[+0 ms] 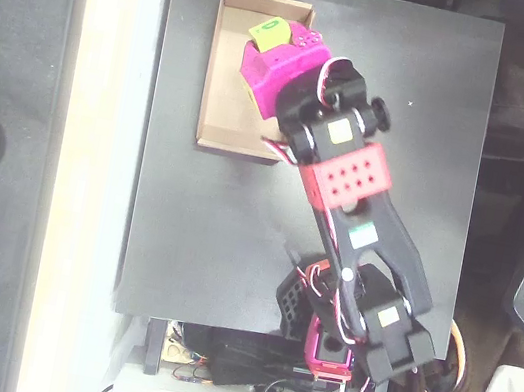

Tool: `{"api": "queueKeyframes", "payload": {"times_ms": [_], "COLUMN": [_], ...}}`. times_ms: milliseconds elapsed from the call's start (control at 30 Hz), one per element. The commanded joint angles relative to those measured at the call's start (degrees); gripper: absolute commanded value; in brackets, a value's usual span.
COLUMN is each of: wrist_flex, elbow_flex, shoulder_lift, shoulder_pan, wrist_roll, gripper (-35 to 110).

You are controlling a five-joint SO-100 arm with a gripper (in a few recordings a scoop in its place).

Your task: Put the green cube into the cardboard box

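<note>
Starting at the arm's base by the counter's (179, 263) bottom edge in the overhead view, the black arm stretches up toward the cardboard box (220, 97) so the drop can land inside the walls. Its pink pincer (281, 39) looks clamped on the green cube (268, 28), hanging over the box's top end, probably right before release.

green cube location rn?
Overhead view: the green cube sits at the pink pincer tips, over the upper part of the cardboard box, upper left of the table.
</note>
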Motion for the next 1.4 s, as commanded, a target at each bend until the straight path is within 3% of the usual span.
{"api": "queueKeyframes", "payload": {"times_ms": [0, 900, 1367], "wrist_flex": [-0.18, -0.26, -0.18], "elbow_flex": [-0.79, -5.71, -7.73], "shoulder_lift": [-2.81, -28.56, -29.88], "shoulder_pan": [-1.41, -2.55, -2.55], "wrist_roll": [0.00, 0.53, 0.09], "gripper": [4, 4, 4]}}
